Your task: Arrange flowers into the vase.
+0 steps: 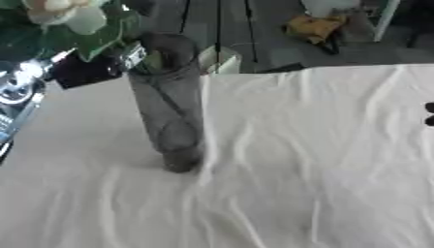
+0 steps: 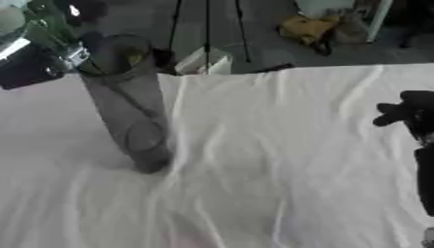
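A tall dark see-through vase (image 1: 168,106) stands upright on the white tablecloth (image 1: 322,160), left of the middle. Above its mouth, at the top left, is a white flower (image 1: 64,14) with green leaves (image 1: 93,41). Thin stem lines show inside the vase. My left hand (image 1: 83,70) is beside the vase's rim, under the bloom, with its fingers spread open. My right hand (image 2: 409,112) hovers over the cloth at the right edge, far from the vase, fingers relaxed and holding nothing.
A pale box (image 2: 203,60) lies just behind the vase at the table's far edge. Beyond it on the dark floor are tripod legs (image 2: 208,24) and a yellow bundle (image 1: 315,26). My left arm's silver joint (image 1: 17,87) fills the left edge.
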{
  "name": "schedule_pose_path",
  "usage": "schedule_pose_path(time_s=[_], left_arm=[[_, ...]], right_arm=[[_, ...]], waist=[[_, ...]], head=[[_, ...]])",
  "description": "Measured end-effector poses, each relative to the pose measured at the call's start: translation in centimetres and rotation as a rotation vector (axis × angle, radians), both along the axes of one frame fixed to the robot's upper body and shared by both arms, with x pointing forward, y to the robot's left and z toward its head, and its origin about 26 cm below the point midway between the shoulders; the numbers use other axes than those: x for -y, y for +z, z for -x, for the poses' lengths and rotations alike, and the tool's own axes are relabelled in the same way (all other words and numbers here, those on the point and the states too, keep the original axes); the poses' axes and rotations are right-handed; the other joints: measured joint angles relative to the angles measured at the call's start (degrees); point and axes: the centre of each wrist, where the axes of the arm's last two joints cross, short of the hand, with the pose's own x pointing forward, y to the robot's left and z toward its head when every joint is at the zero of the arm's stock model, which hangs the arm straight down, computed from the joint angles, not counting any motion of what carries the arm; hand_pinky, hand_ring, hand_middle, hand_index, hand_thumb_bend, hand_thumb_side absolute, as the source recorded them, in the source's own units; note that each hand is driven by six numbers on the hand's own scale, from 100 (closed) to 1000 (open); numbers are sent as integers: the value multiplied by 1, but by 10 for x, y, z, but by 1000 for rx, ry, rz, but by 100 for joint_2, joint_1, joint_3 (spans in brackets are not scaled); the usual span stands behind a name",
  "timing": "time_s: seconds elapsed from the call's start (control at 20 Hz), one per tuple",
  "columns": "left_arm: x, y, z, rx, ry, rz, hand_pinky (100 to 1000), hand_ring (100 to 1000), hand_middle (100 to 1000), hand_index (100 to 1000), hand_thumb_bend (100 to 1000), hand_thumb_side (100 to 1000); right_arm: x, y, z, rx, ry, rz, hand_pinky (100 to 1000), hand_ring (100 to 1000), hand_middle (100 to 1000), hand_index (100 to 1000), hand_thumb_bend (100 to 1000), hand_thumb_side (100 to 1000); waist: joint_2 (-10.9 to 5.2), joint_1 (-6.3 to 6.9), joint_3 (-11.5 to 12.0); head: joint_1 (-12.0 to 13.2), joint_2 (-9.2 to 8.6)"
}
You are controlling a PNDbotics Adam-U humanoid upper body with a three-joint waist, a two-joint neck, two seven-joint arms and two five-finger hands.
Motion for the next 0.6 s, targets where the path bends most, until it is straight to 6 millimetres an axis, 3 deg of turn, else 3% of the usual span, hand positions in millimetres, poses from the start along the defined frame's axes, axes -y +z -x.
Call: schedule_pose_path(time_s=[0.4,0.6], left_arm=[[-2,-2,4,-37,-30,-28,1000,951,929,1000,253,1000],[-3,-1,6,-79,-76,-34,1000,955,940,1000,435,1000]], right_arm=[[0,0,0,-2,-1,-1,750,532,515,709,100,1000],[0,0,0,-3,0,0,750,531,514,709,100,1000]], waist=[[-6,-7,28],[-6,-20,38]], head=[[-10,0],[-10,0]])
